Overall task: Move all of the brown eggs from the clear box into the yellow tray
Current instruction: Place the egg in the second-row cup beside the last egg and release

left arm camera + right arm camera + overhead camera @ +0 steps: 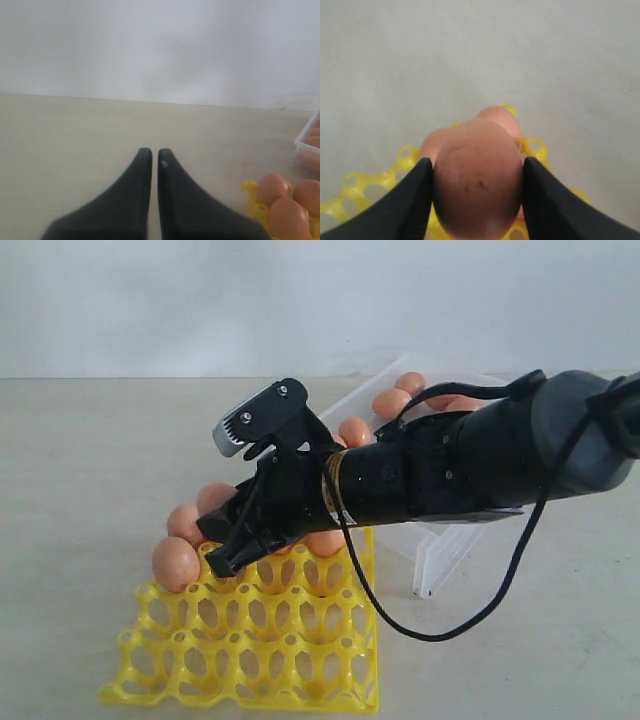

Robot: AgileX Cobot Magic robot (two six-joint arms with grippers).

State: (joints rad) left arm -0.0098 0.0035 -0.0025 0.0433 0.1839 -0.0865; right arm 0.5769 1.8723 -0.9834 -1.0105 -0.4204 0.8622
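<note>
brown eggs [392, 403]: several lie in the clear box, upper right of centre in the exterior view; others sit in the tray; one is in the right jaws.
seated eggs [175, 562]: several, in cups at the tray's upper-left corner and along its top row, some touching each other.
held egg [477, 195]: pinched side to side between both black fingers, over the tray's upper-left part and just beside the seated eggs; can't tell if it touches a cup.
right gripper [477, 161]: jaws egg-wide apart and clamped on the held egg; the arm comes in from the right edge, across the box.
yellow tray [240, 695]: lower left of centre, flat on the table.
clear box [445, 555]: just beyond the tray's upper-right corner, partly hidden by the arm.
left gripper [154, 155]: fingers together bar a thin slit, gripping nothing, over bare table beside the tray.
table [80, 490]: pale beige.
</note>
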